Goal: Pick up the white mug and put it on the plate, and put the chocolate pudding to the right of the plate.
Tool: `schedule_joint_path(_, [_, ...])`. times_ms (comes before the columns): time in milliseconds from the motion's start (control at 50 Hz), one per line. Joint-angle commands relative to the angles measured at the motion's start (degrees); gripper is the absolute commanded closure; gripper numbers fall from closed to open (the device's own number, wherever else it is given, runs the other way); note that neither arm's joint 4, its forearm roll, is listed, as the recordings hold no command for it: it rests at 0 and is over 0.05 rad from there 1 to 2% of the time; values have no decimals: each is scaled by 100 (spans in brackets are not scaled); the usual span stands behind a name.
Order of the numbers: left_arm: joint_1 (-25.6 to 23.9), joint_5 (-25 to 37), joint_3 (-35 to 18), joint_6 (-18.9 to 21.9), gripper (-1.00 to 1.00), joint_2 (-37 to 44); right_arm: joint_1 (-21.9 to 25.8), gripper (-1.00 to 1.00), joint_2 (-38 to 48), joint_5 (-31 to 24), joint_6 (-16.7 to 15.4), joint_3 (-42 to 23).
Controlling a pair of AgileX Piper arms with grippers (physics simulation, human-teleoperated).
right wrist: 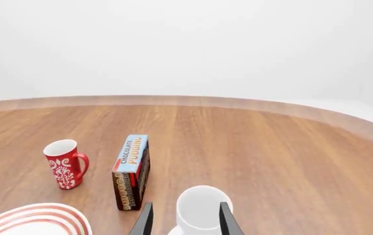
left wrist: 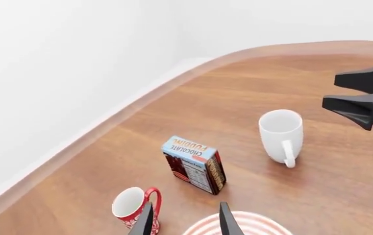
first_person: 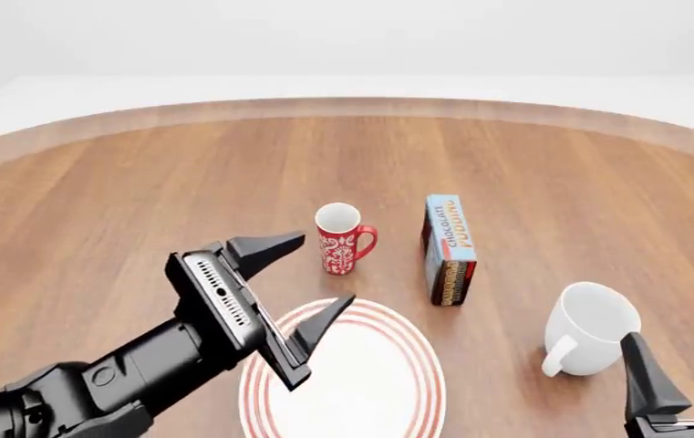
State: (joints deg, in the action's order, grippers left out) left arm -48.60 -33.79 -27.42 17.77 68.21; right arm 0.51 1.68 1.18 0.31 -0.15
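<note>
On the round wooden bench, the chocolate pudding box stands on its narrow edge near the middle, its light blue top face reading "CHOCOLATE PUDDING"; the dark side panel carries small print too fine to read. At about 9 o'clock from it, just beside, stands a red mug with a white pattern, upright, handle toward the box. The plate, white with red-orange rings, lies at about 7 o'clock from the box, close to the near edge. The white mug stands upright at about 4 o'clock from the box, apart from it, handle toward the near side.

The left pincer hangs above the plate's far-left rim, jaws spread, gripping nothing. The right pincer sits just beside the white mug at its 5 o'clock, jaws apart and empty.
</note>
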Motion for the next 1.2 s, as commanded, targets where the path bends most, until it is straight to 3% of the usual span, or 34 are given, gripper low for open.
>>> schedule_joint_path(20, [-201, -105, -251, 33, -100, 439, 9, -100, 15, 15, 5, 0])
schedule_joint_path(1200, [-1053, 144, -1839, -195, -100, 2346, 21, -100, 9, 17, 69, -4])
